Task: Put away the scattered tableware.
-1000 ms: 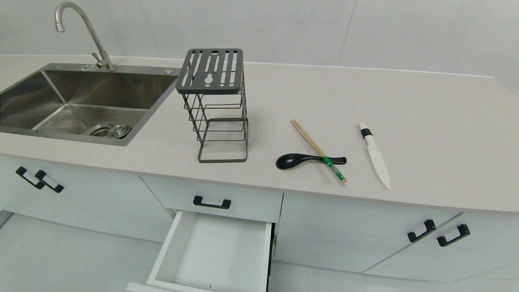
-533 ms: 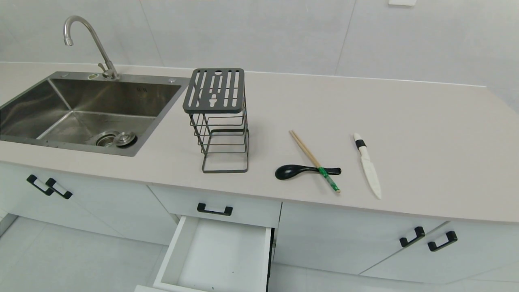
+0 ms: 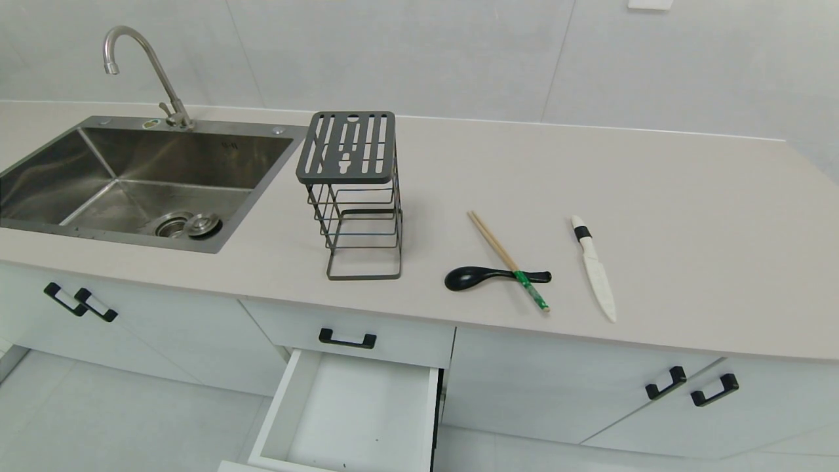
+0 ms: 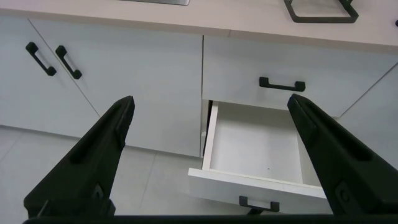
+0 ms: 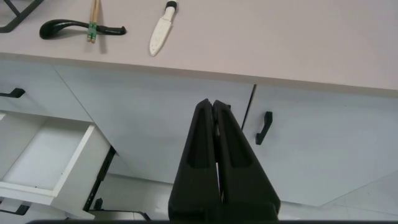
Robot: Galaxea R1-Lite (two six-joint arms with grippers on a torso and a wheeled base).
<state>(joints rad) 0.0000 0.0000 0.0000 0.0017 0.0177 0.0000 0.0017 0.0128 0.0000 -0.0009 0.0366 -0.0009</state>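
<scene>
On the beige counter lie a black spoon (image 3: 488,277) (image 5: 81,28), a pair of wooden chopsticks (image 3: 507,257) (image 5: 94,18) with green ends crossing over the spoon's handle, and a white knife (image 3: 594,265) (image 5: 161,31) with a black band. A dark wire rack (image 3: 352,193) with a slotted top stands left of them. My left gripper (image 4: 208,106) is open, below counter height, in front of the open white drawer (image 4: 256,155). My right gripper (image 5: 213,109) is shut with nothing in it, low in front of the cabinet doors under the knife.
A steel sink (image 3: 131,177) with a tall faucet (image 3: 141,69) takes the counter's left end. The drawer (image 3: 347,413) is pulled out under the rack and holds nothing. Cabinet doors with black handles (image 3: 691,387) run below. The counter's right side is bare.
The head camera shifted between the oldest frame and half a second ago, moving the whole scene in view. Since then, nothing on the counter has moved.
</scene>
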